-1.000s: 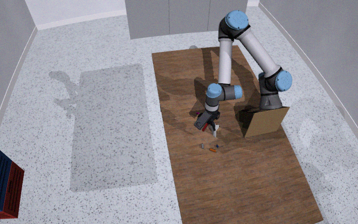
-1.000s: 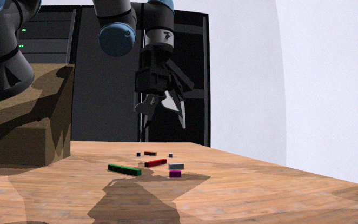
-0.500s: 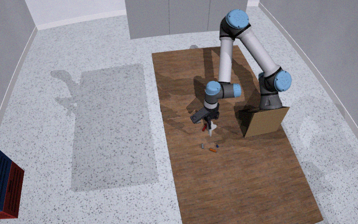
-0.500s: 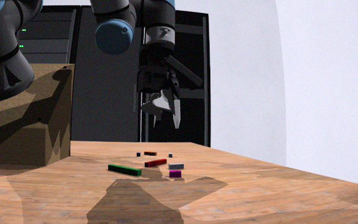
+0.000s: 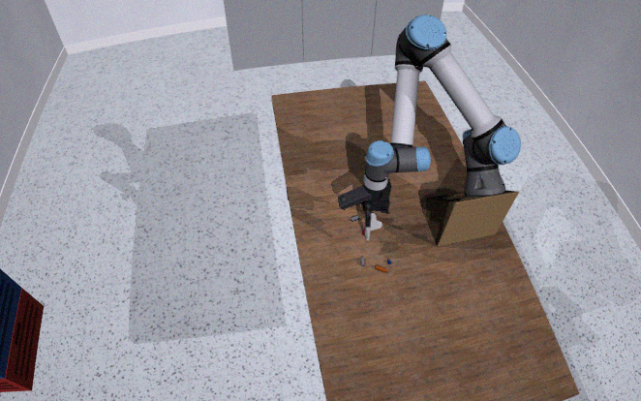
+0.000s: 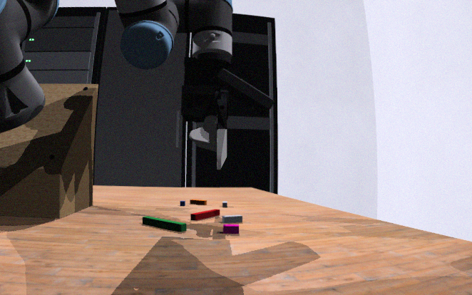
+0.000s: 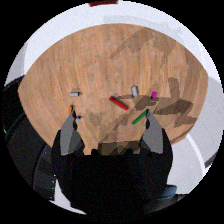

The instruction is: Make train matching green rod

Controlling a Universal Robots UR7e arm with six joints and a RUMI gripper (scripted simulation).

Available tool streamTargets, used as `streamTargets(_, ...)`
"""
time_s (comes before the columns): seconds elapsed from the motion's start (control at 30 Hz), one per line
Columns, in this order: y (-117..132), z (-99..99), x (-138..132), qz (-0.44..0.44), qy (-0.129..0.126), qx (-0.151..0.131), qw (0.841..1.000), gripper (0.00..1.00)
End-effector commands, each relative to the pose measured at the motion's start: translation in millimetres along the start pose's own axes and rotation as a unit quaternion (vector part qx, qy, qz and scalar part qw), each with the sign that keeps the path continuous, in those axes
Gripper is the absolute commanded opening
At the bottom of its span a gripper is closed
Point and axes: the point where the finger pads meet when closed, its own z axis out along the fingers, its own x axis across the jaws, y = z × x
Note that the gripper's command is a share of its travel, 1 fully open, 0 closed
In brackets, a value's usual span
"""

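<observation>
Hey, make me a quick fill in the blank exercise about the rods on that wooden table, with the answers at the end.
1. The longest rod on the wooden table is coloured ____.
2. In the exterior view, the rod nearest the camera, beside the front grey rod, is coloured ____.
3. The small blue rod lies closest to the rod coloured ____.
4. The number of grey rods on the table is ____.

Missing words: green; magenta; orange; two.

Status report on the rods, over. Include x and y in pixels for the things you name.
Pincer [image 5: 372, 232] [image 6: 210, 153] [image 7: 111, 110] open, above the table. Green rod [image 6: 164, 224] [image 7: 140, 117] flat, rods scattered, train unbuilt. Nothing visibly blocking.
</observation>
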Motion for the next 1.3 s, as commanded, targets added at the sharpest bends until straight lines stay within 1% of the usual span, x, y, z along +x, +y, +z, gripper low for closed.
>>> streamTargets(0.0, 0, -0.1, 11, 0.084, 0.002, -0.004, 0.996, 1.0)
streamTargets(0.07, 0, -0.1, 11, 0.084, 0.002, -0.004, 0.996, 1.0)
streamTargets(0.13, 0, -0.1, 17, 0.127, 0.002, -0.004, 0.992, 1.0)
streamTargets(0.33, 1, 0.0, 26, 0.191, 0.003, -0.003, 0.982, 1.0)
streamTargets(0.57, 1, 0.0, 37, 0.269, 0.003, -0.003, 0.963, 1.0)
streamTargets(0.63, 1, 0.0, 37, 0.269, 0.003, -0.003, 0.963, 1.0)
streamTargets(0.7, 2, 0.1, 43, 0.31, 0.004, -0.003, 0.951, 1.0)
streamTargets(0.9, 3, 0.1, 51, 0.371, 0.004, -0.002, 0.929, 1.0)
streamTargets(1.13, 5, 0.1, 62, 0.444, 0.005, -0.001, 0.896, 1.0)
streamTargets(1.2, 5, 0.1, 62, 0.444, 0.005, -0.001, 0.896, 1.0)
streamTargets(1.27, 6, 0.1, 67, 0.476, 0.005, -0.001, 0.879, 1.0)
